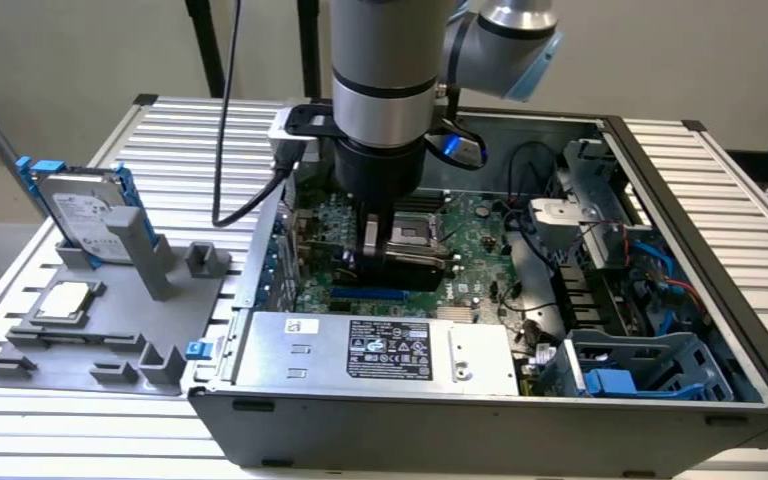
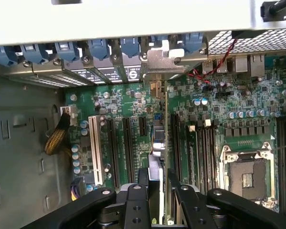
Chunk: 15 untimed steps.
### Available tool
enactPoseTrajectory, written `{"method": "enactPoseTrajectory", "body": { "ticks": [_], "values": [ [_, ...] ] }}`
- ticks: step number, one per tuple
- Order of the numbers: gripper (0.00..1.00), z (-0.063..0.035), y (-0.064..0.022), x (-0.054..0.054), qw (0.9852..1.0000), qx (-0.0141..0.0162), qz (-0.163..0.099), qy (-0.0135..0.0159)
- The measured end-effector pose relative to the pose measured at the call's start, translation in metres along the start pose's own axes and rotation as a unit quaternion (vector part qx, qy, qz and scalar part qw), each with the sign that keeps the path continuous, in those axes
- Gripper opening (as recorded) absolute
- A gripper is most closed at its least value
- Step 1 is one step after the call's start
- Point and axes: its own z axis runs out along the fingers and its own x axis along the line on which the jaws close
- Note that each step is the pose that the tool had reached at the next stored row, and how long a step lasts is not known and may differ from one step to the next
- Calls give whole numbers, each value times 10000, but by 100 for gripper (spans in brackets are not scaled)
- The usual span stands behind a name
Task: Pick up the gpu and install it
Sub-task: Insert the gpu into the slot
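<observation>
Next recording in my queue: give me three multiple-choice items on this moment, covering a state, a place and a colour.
1. What is the state of the end effector?
A. Open and empty.
B. Shut on the gpu above the motherboard.
C. Shut with nothing in it.

2. Where is the hard drive?
A. Upright in the grey holder beside the computer case, at the exterior view's left.
B. Flat on the motherboard.
C. In the end effector.

3. What colour are the hard drive's rails?
A. Red.
B. Blue.
C. Yellow.

Answers:
1 B: the wrist view shows the thin card edge-on between the fingers.
2 A: it stands in the holder, outside the case.
3 B: blue strips run along its edges.
</observation>
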Motion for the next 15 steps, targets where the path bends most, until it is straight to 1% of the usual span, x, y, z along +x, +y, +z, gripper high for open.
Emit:
{"method": "enactPoseTrajectory", "body": {
  "ticks": [11,15],
  "values": [
    [26,82,31,11,10000,-1,-12,0],
    [26,109,41,13,10000,-4,-77,0]
  ]
}}
